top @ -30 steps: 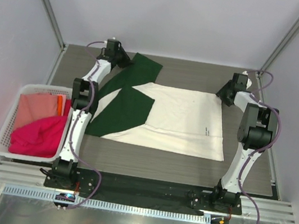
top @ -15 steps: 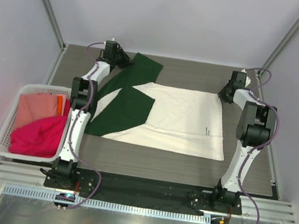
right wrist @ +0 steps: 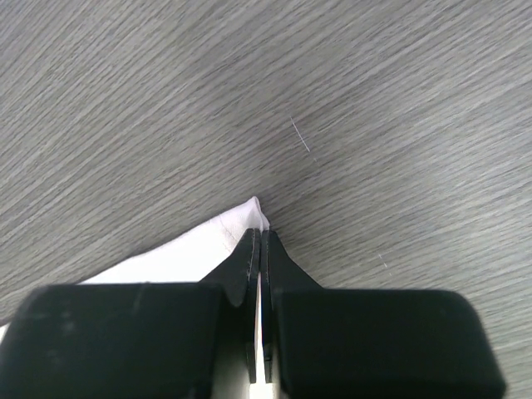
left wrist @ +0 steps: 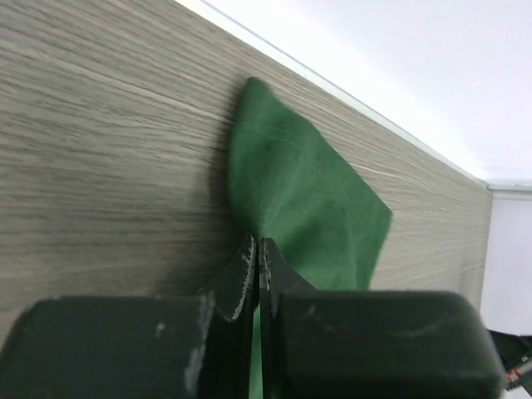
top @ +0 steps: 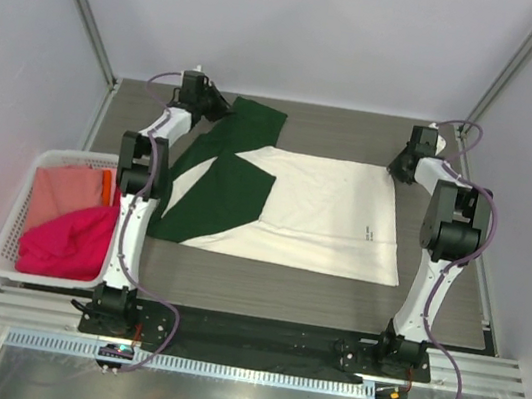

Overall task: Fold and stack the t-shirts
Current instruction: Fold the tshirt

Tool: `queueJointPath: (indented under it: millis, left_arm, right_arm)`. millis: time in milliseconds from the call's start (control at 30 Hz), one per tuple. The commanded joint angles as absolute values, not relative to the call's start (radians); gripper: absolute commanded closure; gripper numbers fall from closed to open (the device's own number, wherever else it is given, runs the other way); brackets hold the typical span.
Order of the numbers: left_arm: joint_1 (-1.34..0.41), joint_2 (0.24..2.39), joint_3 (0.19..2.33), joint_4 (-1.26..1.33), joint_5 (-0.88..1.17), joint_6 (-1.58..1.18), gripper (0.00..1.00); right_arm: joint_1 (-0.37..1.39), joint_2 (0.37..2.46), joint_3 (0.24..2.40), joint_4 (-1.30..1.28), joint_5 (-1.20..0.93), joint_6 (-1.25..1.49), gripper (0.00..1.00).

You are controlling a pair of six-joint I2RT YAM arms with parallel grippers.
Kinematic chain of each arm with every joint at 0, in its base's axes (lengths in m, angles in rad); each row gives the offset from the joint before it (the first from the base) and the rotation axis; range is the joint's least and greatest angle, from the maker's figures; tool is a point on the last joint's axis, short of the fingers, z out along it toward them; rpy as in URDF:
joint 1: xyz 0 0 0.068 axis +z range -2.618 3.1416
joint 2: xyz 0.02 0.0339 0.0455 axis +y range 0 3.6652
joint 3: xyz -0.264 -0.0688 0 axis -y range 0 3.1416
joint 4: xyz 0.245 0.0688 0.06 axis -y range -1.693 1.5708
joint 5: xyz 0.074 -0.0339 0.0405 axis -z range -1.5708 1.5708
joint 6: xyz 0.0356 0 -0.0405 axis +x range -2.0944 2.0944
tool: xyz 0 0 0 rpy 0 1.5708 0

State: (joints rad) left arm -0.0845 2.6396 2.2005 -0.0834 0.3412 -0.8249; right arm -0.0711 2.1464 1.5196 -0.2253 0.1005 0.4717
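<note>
A cream t-shirt lies spread flat on the table, with dark green sleeves and collar fabric on its left side. My left gripper is at the far left, shut on the green sleeve, whose corner sticks out past the fingertips. My right gripper is at the far right, shut on the cream shirt's far right corner. A magenta shirt and a salmon-pink shirt lie in the basket.
A white lattice basket stands at the table's left edge. The grey wood table ends at a white back wall just beyond both grippers. Metal rails run along the near edge.
My left gripper has drawn the green sleeve slightly left. The right gripper has closed on the cream corner.
</note>
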Motion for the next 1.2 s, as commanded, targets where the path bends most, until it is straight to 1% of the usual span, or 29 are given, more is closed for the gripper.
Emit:
queueJointPath:
  millis: [0,167,433,667,733,900,1167]
  left_arm:
    - [-0.080,2.510,2.152,0.038,0.360,-0.795,1.00]
    - [-0.083,2.462,2.112,0.069,0.399,-0.793,1.00]
    - [-0.092,2.252,1.838,0.210,0.394,-0.782,1.00]
    - [-0.092,2.123,1.676,0.261,0.403,-0.775,1.00]
    - [-0.100,2.059,1.634,0.259,0.394,-0.755,1.00]
    - [-0.123,1.875,1.436,0.259,0.339,-0.667,1.00]
    - [-0.138,1.617,1.180,0.267,0.259,-0.601,1.00]
  right_arm:
    - [-0.066,2.083,1.529,-0.261,0.075,0.456,0.99]
    - [-0.067,2.027,1.511,-0.273,0.072,0.453,0.99]
    - [-0.066,1.947,1.485,-0.314,0.029,0.422,0.99]
    - [-0.067,1.888,1.456,-0.354,-0.026,0.405,0.99]
    - [-0.066,1.858,1.427,-0.356,-0.026,0.405,0.99]
    - [-0.066,1.801,1.373,-0.360,-0.014,0.410,0.99]
    - [-0.066,1.687,1.264,-0.360,-0.005,0.423,0.99]
